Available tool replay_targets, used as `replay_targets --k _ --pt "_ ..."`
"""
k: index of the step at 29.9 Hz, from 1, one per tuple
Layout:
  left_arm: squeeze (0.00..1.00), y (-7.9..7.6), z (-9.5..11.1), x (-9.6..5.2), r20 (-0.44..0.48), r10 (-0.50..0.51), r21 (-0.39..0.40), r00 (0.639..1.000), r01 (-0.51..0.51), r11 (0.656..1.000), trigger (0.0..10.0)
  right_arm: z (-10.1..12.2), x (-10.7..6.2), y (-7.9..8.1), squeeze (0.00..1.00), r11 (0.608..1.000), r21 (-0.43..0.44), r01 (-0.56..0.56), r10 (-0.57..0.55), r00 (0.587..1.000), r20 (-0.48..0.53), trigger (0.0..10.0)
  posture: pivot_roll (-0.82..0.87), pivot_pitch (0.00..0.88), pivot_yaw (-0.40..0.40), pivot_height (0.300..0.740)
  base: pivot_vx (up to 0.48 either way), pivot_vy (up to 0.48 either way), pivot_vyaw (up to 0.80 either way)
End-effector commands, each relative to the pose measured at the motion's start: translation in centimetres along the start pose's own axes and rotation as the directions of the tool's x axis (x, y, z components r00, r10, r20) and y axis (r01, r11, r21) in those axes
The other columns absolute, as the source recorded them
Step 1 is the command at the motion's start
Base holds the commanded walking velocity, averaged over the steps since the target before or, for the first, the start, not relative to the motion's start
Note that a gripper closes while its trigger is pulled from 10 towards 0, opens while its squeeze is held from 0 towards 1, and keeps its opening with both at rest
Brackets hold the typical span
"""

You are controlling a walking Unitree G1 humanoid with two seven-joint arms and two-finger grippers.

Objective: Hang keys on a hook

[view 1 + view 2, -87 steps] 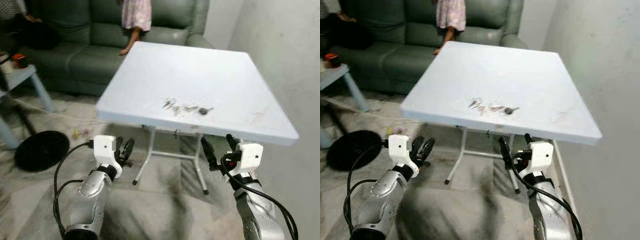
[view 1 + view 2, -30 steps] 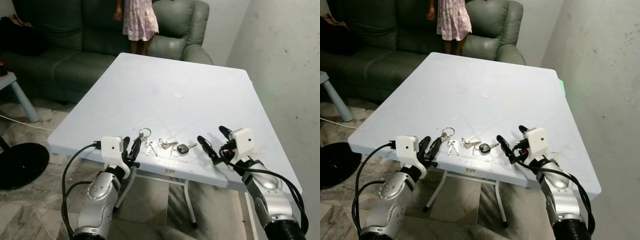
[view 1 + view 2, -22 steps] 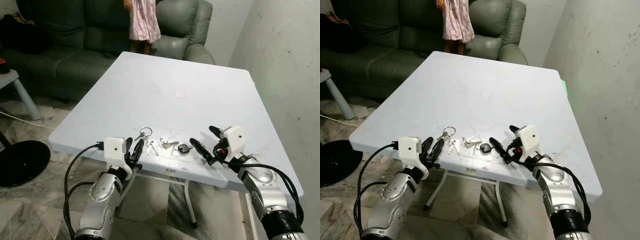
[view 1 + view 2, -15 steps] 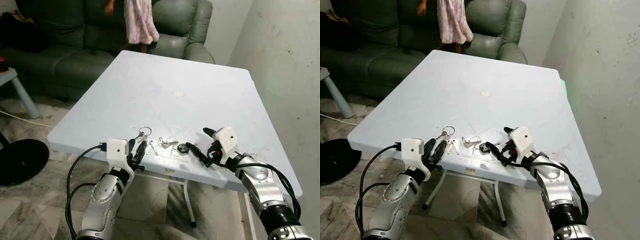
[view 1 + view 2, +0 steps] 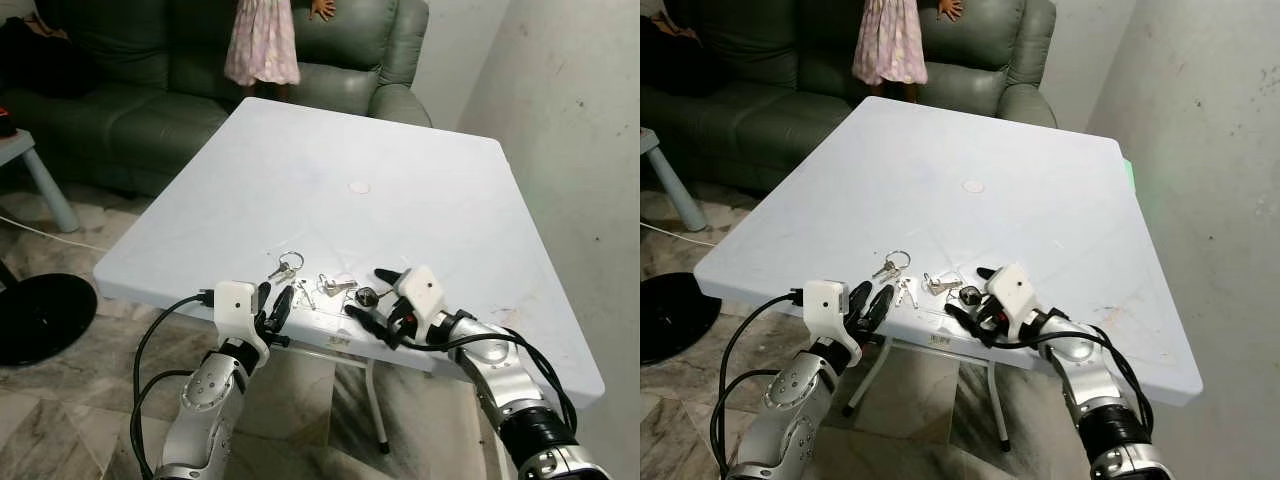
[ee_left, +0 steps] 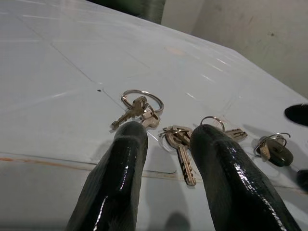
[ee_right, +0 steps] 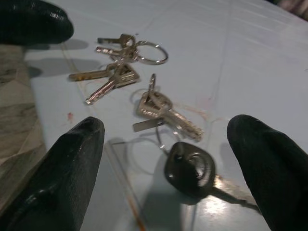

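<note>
I've got the right gripper (image 5: pixel 968 300) spread wide, empty, straddling the black-headed key (image 7: pixel 191 169) near the table (image 5: pixel 430 190) front edge. Keys (image 5: pixel 318 288) run in a line toward the left gripper (image 5: pixel 275 305), slightly parted, empty, at the edge. Right is nearer. No hook visible.

The right gripper (image 5: pixel 372 296) has moved in over the tabletop (image 5: pixel 400 200) and now its spread fingers straddle the black-headed key (image 7: pixel 190 168).
</note>
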State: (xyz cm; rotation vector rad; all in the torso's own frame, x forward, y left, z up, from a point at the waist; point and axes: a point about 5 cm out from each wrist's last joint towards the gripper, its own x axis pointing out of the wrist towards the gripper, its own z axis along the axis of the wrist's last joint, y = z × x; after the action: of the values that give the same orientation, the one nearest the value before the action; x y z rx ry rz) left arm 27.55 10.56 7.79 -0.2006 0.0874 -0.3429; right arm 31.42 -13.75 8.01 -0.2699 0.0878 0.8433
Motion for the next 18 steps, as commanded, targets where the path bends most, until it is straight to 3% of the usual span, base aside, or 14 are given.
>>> replay_targets --k 1,5,6,9,11,12,13,14,15,16,17,18 --pt "0.0 -0.4 0.2 0.0 0.004 -0.01 0.011 1.0 0.01 1.0 10.0 0.2 0.2 0.0 0.0 1.0 -0.02 -0.014 0.014 1.0 0.006 10.0 0.19 0.0 -0.123 0.736 0.0 0.0 0.0" --pt "0.0 -0.4 0.1 -0.2 0.003 -0.004 0.013 1.0 0.004 1.0 10.0 0.3 0.8 0.6 0.0 1.0 -0.018 -0.025 0.025 1.0 0.01 9.7 0.2 0.0 -0.128 0.736 0.0 0.0 0.0" --pt "0.0 -0.4 0.1 -0.3 0.003 -0.001 0.012 1.0 0.001 1.0 10.0 0.3 1.1 0.8 0.0 1.0 -0.015 -0.014 0.014 1.0 0.009 3.5 0.2 0.0 -0.13 0.736 0.0 0.0 0.0" --pt "0.0 -0.4 0.1 -0.3 0.003 0.002 0.011 1.0 -0.002 1.0 10.0 0.2 1.6 1.1 0.0 1.0 -0.006 -0.018 0.018 1.0 -0.01 4.3 0.21 0.0 -0.134 0.736 0.0 0.0 0.0" --pt "0.0 -0.4 0.1 -0.4 0.003 0.004 0.011 1.0 -0.004 1.0 10.0 0.3 1.7 1.2 0.0 1.0 -0.015 -0.015 0.015 1.0 -0.007 3.7 0.21 0.0 -0.135 0.736 0.0 0.0 0.0" --pt "0.0 -0.5 0.1 -0.5 0.003 0.006 0.01 1.0 -0.006 1.0 10.0 0.3 1.9 1.2 0.0 1.0 -0.021 -0.011 0.011 1.0 -0.017 2.1 0.21 0.0 -0.138 0.736 0.0 0.0 0.0" --pt "0.0 -0.4 0.1 -0.5 0.003 0.008 0.01 1.0 -0.008 1.0 10.0 0.3 2.0 1.1 0.0 1.0 -0.03 0.0 -0.001 1.0 -0.022 2.7 0.22 0.0 -0.14 0.736 0.0 0.0 0.0" --pt "0.0 -0.4 0.1 -0.5 0.004 0.008 0.009 1.0 -0.008 1.0 10.0 0.3 2.0 1.1 0.0 0.999 -0.037 0.009 -0.01 1.0 -0.025 2.7 0.22 0.0 -0.14 0.736 0.0 0.0 0.0" --pt "0.0 -0.5 0.0 -0.6 0.003 0.01 0.008 1.0 -0.011 1.0 10.0 0.4 2.2 1.1 0.0 0.999 -0.039 0.011 -0.012 1.0 -0.025 0.0 0.22 0.0 -0.142 0.736 0.0 0.0 0.0" --pt "0.0 -0.5 0.0 -0.6 0.003 0.011 0.008 1.0 -0.011 1.0 10.0 0.4 2.2 1.1 0.0 0.999 -0.037 0.009 -0.01 1.0 -0.025 0.0 0.22 0.0 -0.142 0.736 0.0 0.0 0.0" --pt "0.0 -0.5 0.0 -0.6 0.003 0.012 0.008 1.0 -0.012 1.0 10.0 0.4 2.3 1.0 0.0 0.999 -0.046 0.021 -0.022 0.999 -0.03 1.1 0.22 0.0 -0.145 0.736 0.0 0.0 0.0" --pt "0.0 -0.5 0.0 -0.7 0.004 0.013 0.007 1.0 -0.013 1.0 10.0 0.5 2.4 0.9 0.0 0.998 -0.054 0.034 -0.036 0.999 -0.035 0.0 0.22 0.0 -0.146 0.736 0.0 0.0 0.0"
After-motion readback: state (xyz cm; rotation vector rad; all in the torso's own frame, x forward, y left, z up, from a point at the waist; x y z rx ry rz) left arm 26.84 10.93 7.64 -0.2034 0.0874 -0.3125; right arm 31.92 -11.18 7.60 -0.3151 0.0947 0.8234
